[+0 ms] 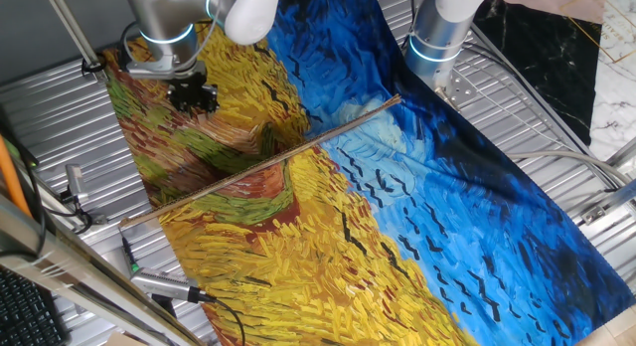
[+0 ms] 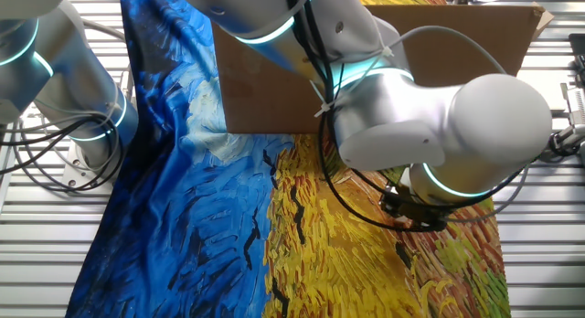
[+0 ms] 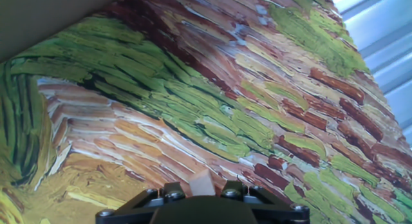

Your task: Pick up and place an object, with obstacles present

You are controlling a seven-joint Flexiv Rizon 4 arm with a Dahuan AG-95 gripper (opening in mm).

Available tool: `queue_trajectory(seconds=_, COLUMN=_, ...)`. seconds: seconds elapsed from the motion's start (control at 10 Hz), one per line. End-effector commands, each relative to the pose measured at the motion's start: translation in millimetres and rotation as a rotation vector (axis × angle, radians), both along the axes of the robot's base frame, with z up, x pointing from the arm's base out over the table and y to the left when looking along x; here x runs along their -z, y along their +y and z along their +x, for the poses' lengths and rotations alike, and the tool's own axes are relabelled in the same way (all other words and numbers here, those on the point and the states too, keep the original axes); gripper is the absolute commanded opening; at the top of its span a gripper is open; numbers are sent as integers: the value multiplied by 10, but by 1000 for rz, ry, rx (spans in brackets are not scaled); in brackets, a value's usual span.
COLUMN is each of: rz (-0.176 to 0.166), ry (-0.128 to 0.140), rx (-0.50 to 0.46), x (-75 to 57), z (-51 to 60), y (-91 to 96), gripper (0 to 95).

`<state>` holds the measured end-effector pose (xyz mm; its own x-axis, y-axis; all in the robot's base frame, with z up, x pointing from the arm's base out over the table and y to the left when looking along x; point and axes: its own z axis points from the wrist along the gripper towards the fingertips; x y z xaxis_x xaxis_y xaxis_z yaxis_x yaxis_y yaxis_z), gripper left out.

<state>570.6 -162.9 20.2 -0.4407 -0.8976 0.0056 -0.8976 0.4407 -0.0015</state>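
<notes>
One grasp looks done, placement does not. Hand view: a small pale tan block (image 3: 201,183) sits right between the black fingertips at the bottom edge, so my read is the gripper (image 3: 201,193) is clamped on it. The view is tight and only the block's top shows, so I hold that loosely. Painted tablecloth (image 3: 212,114) fills most of the view below and beyond the block, green and brown strokes; whether the block is clear of the cloth or touching it, cannot tell.

One fixed view, near to far: cables and a pen-like tool lie at the near left edge. Next comes the top edge of an upright brown cardboard panel, running diagonally across the cloth (image 1: 417,237) from near left to far right, which I judge is the obstacle. Beyond it, far left, the gripper (image 1: 193,98) hangs just above the yellow-green part of the cloth, well apart from the panel. Block is not resolvable here.

Other fixed view: the arm's big white joint (image 2: 439,126) hides most of the gripper (image 2: 416,208); fingers not readable. The brown cardboard panel (image 2: 274,80) stands upright behind the arm at the far side of the cloth.

Containers: none visible in any view. No bin, tray or marked target, so the drop spot is unknown.

Left: carry, clear the panel, set down, release.
</notes>
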Motion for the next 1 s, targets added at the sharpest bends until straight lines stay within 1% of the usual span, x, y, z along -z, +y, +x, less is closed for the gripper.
queue_trajectory(seconds=0.1, rz=14, ry=3, rx=-28, x=3, z=8, y=11, gripper=380)
queue_trajectory(seconds=0.4, rz=22, ry=3, rx=-36, x=3, z=8, y=11, gripper=380)
queue_trajectory(seconds=0.5, rz=21, ry=3, rx=-41, x=4, z=8, y=11, gripper=190)
queue_trajectory(seconds=1.0, rz=18, ry=5, rx=-43, x=6, z=8, y=13, gripper=190)
